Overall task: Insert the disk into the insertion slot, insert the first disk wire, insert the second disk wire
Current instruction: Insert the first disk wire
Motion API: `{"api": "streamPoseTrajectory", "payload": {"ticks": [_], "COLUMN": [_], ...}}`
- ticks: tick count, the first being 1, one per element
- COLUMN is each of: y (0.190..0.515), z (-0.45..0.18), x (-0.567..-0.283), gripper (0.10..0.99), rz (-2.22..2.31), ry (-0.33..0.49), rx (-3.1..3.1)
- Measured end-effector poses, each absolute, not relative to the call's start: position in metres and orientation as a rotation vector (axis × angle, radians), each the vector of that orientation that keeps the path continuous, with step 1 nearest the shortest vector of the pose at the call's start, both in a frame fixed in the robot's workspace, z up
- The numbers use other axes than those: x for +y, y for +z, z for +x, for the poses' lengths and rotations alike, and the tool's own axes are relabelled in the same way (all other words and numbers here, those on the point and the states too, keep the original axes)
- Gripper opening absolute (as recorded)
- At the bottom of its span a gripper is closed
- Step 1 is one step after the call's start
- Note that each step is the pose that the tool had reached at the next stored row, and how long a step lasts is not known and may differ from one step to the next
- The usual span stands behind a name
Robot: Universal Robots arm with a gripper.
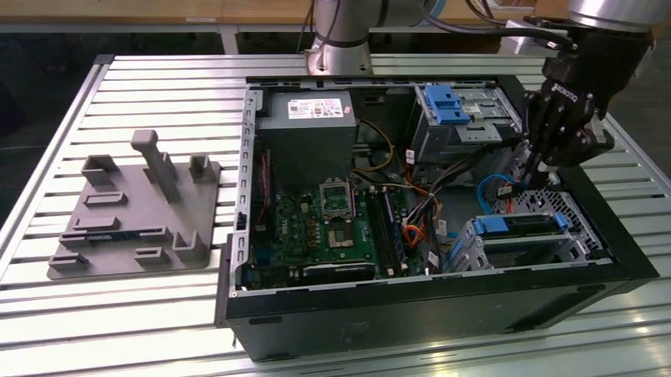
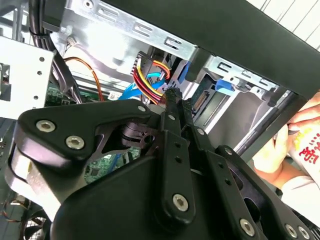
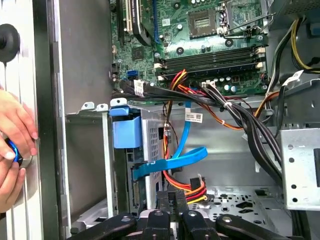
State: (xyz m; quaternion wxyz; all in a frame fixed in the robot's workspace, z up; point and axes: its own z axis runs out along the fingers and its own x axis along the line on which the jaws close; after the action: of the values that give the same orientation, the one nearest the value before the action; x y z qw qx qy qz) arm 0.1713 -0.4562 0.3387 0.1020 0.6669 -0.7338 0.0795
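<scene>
The disk [image 1: 519, 224], in its bright blue frame, lies inside the insertion slot [image 1: 574, 236], the silver cage at the case's front corner on the exterior view's right. My gripper [image 1: 535, 168] hangs just behind that cage. In both wrist views it is nearly shut and empty; beyond it is a black plug [image 3: 175, 196] with red, yellow and black wires [image 2: 146, 82]. The plug sits a short way from the disk's connector edge [image 2: 199, 102]. A flat blue wire [image 3: 172, 161] runs to the disk's rear edge [image 3: 136, 186]; I cannot tell whether it is seated.
A taller metal bay with a blue latch [image 1: 453, 106] stands behind the gripper. Bundled black cables [image 3: 240, 120] cross over the motherboard [image 1: 335, 228]. A person's hands [image 3: 15, 140] are beside the case. A grey fixture [image 1: 137, 208] lies on the slatted table.
</scene>
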Motion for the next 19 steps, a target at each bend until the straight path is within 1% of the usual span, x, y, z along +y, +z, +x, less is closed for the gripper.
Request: {"api": "streamPoseTrajectory", "payload": {"ticks": [4,6,13,19], "y": [0.341,0.343,0.344,0.347], "z": [0.171,0.17,0.17,0.17], "x": [-0.463,-0.475,-0.487,-0.491], "gripper": [0.161,0.161,0.161,0.161], "rz": [1.977,1.998,2.022,2.064], "ry": [0.219,0.177,0.126,0.036], "rx": [-2.175,-2.196,-2.221,-2.261]}}
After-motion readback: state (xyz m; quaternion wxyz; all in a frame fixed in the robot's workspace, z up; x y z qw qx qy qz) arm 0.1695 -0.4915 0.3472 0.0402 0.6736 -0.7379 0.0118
